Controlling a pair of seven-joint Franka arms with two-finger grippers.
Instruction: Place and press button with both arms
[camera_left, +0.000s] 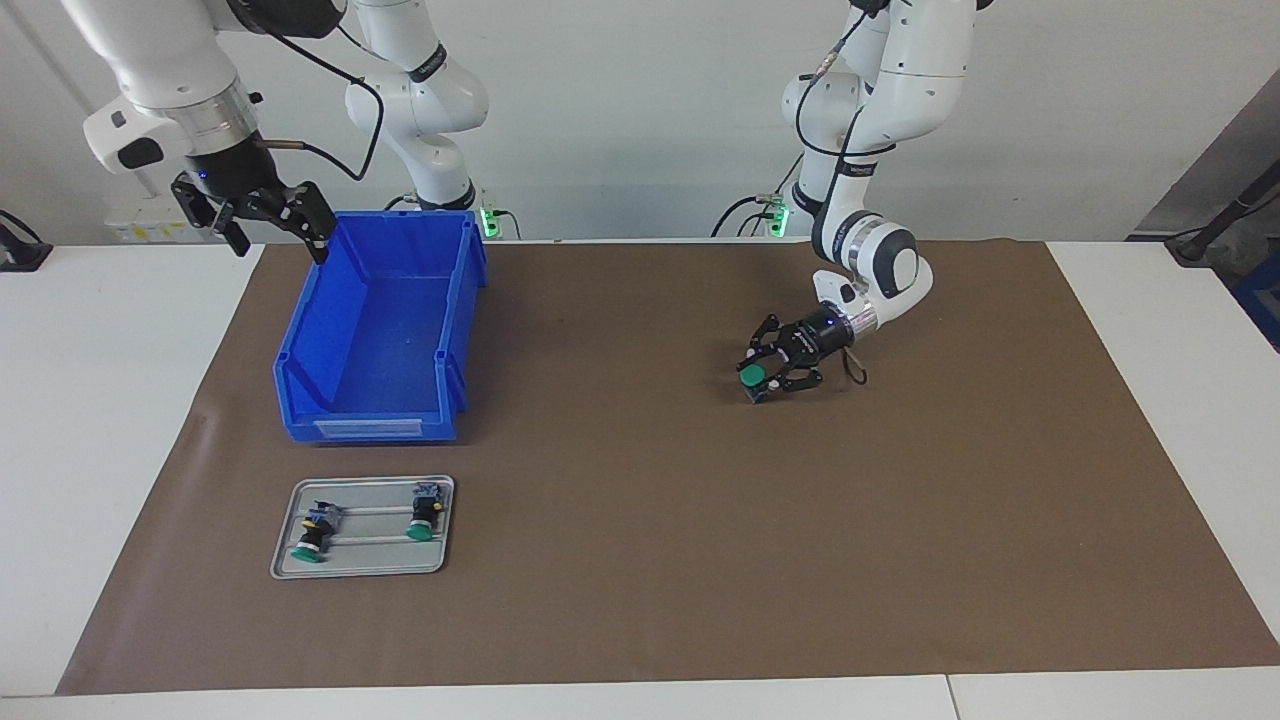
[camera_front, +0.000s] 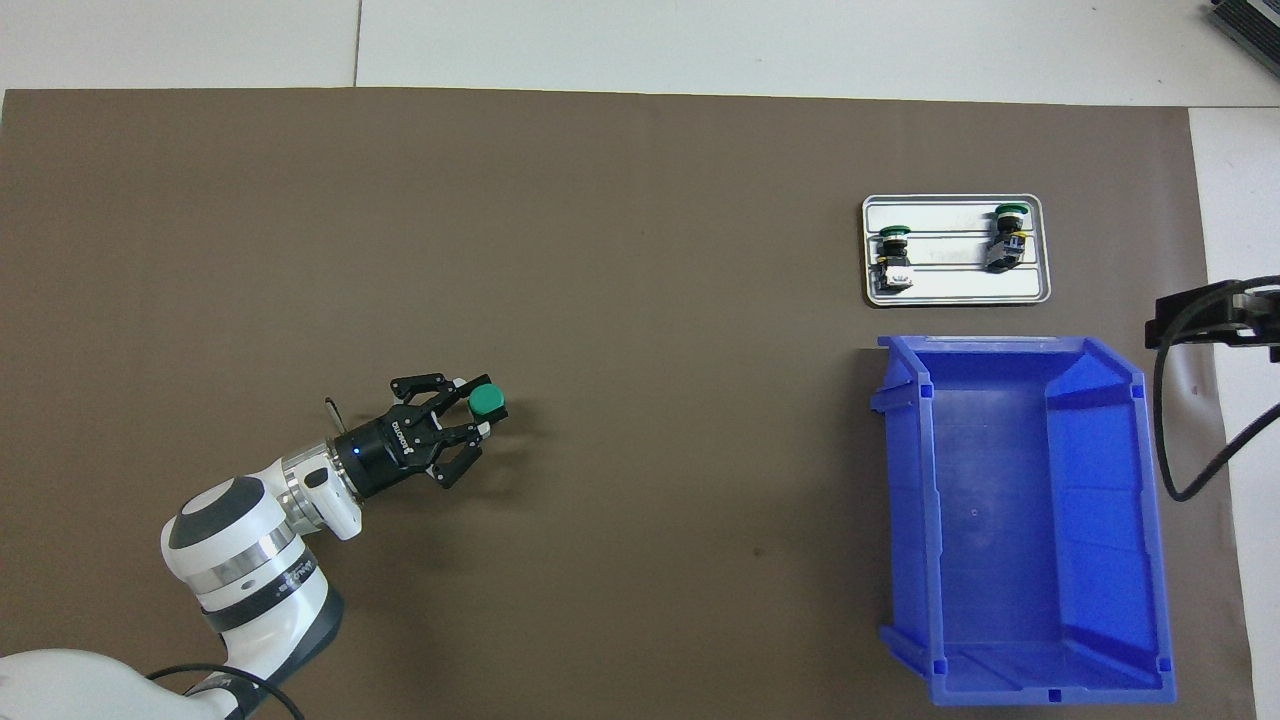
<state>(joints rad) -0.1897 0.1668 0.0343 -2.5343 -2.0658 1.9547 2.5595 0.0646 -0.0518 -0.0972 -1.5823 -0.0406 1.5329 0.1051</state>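
Observation:
A button (camera_left: 752, 376) (camera_front: 487, 400) with a round green cap stands upright between the fingers of my left gripper (camera_left: 757, 384) (camera_front: 483, 409), which is shut on its black body. The gripper is low over the brown mat (camera_left: 640, 560), toward the left arm's end of the table; whether the button's base touches the mat I cannot tell. My right gripper (camera_left: 272, 228) hangs open and empty, raised near a tray-side corner of the blue bin (camera_left: 370, 428). In the overhead view only a dark part of the right arm shows at the edge.
The blue bin (camera_front: 1010, 346) is empty. A small metal tray (camera_left: 365, 566) (camera_front: 950, 291) lies farther from the robots than the bin, with two more green-capped buttons (camera_left: 312, 535) (camera_left: 425, 512) lying on their sides in it.

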